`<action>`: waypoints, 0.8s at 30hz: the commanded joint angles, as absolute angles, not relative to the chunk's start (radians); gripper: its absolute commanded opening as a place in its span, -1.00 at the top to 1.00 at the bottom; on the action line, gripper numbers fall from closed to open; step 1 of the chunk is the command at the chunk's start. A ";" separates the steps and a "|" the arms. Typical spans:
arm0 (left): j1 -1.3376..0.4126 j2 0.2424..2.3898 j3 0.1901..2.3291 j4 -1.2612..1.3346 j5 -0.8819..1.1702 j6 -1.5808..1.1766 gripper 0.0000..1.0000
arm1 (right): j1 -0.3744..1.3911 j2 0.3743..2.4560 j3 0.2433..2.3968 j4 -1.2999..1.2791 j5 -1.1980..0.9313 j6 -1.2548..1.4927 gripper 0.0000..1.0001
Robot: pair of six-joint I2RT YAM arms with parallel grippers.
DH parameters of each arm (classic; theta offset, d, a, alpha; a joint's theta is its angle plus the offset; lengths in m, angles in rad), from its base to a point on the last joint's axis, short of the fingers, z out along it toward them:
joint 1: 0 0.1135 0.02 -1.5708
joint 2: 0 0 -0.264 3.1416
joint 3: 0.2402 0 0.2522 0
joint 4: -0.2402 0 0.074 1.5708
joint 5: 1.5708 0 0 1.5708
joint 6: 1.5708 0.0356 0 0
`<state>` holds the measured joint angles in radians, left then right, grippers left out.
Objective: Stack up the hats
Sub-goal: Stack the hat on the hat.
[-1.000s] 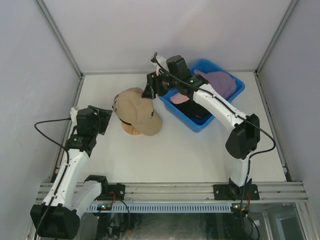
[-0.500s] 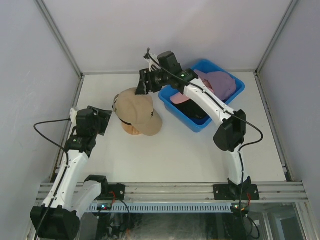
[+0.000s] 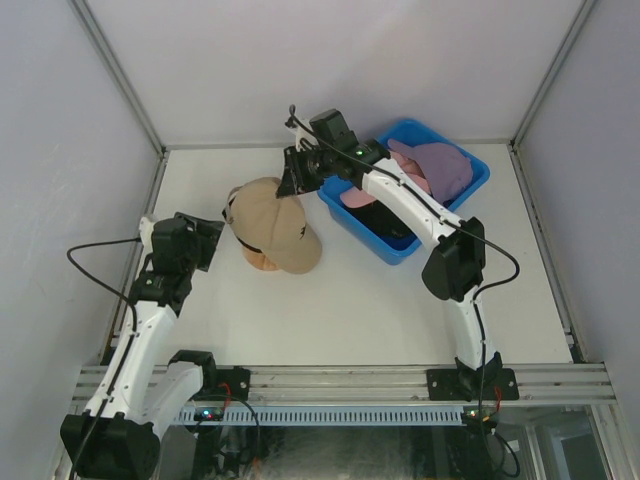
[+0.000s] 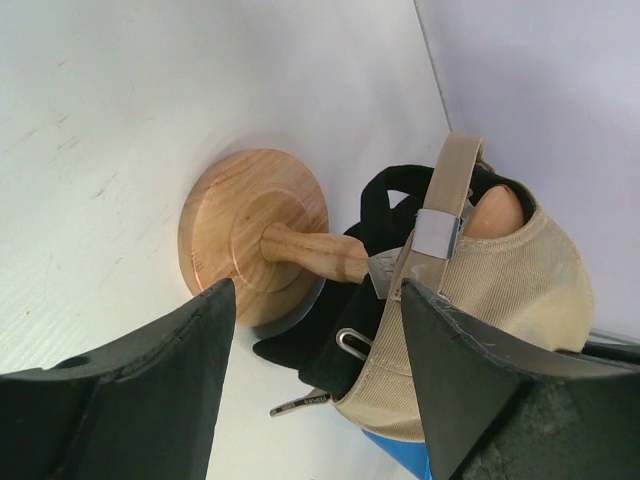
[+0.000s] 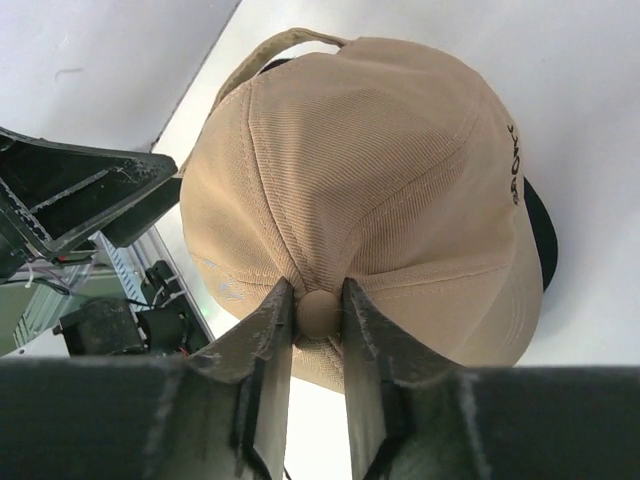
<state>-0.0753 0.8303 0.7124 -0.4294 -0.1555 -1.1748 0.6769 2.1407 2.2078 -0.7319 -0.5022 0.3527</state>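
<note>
The stack is judged to be partly built. A tan cap (image 3: pixel 272 225) is seated crown-up on the wooden stand (image 4: pixel 255 245) at the back left of the bench (image 3: pixel 350 300). A black cap (image 4: pixel 350 340) is seen beneath it on the same stand, its strap and fabric showing under the tan rim in the left wrist view. Two hats are therefore taken as stacked.

More are left to do. In the blue bin (image 3: pixel 475 190), just to the right of the stand, a pink hat (image 3: pixel 358 197) and a purple hat (image 3: pixel 440 165) are lying. A dark item (image 3: pixel 385 222) beside the pink one is partly covered by the arm and cannot be identified.

The right fingers (image 5: pixel 283 310) are placed over the crown of the tan cap. They are drawn in to a narrow gap with the cap's top button (image 5: pixel 320 312) caught between them, and both appear to be touching it. How firmly the button is pinched cannot be told. Whether the cap is being settled or about to be let go cannot be read either.

The left fingers (image 4: pixel 430 330) are held wide apart, well above the table and to the left of the stand, just beside it. Nothing is gripped or touched by them. The stand's base and stem are framed in the gap between them.
</note>
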 commanded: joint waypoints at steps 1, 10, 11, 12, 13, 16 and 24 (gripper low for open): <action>-0.069 0.800 0.712 -0.418 -0.174 -1.159 -0.41 | 0.703 2.125 2.250 -0.728 -0.523 0.356 0.67; -0.071 0.776 0.705 -0.429 -0.186 -1.169 -0.42 | 0.709 2.087 2.248 -0.717 -0.494 0.308 0.80; -0.069 0.774 0.703 -0.432 -0.187 -1.171 -0.42 | 0.711 2.082 2.249 -0.718 -0.486 0.299 0.79; -0.070 0.771 0.704 -0.433 -0.188 -1.173 -0.42 | 0.714 2.077 2.248 -0.717 -0.480 0.287 0.76; -0.070 0.769 0.703 -0.434 -0.189 -1.176 -0.42 | 0.717 2.071 2.246 -0.714 -0.472 0.278 0.73; -0.069 0.763 0.700 -0.434 -0.191 -1.181 -0.42 | 0.721 2.056 2.245 -0.711 -0.462 0.259 0.70; -0.070 0.754 0.699 -0.437 -0.197 -1.191 -0.43 | 0.729 2.024 2.246 -0.696 -0.446 0.234 0.68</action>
